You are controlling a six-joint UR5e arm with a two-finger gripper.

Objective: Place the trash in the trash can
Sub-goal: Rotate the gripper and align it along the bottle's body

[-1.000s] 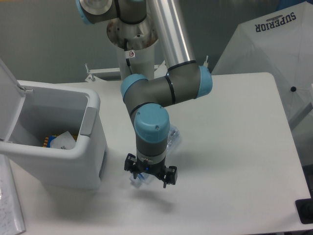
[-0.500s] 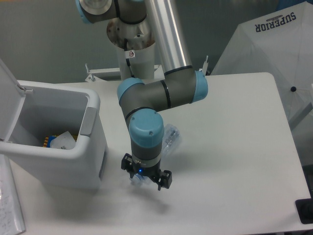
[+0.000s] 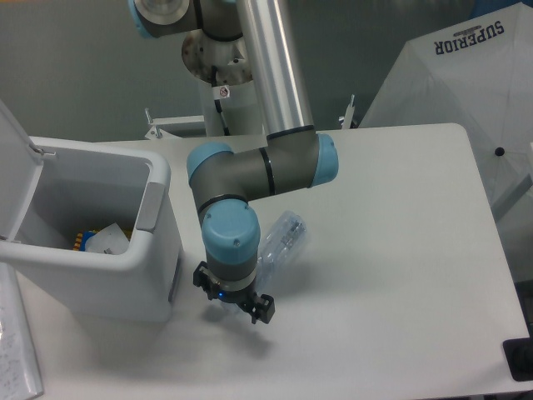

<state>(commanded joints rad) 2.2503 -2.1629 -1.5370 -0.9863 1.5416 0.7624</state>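
A clear, partly crushed plastic bottle lies on the white table, just right of my wrist and partly behind it. My gripper points straight down close to the table, a little right of the trash can. Its fingers are in view and wide open. No crumpled wrapper shows; the spot under the gripper is hidden. The trash can is a boxy white bin with a grey panel on its right rim. Its lid stands open at the left.
Inside the bin lie a white scrap and something yellow and blue. A white umbrella-like cover stands past the table's right edge. A black object sits at the lower right corner. A white sheet lies at the lower left.
The arm has swung left and slightly down, carrying the gripper closer to the bin. The bottle's near end, seen under the gripper earlier, is now mostly hidden. More of the bottle is uncovered.
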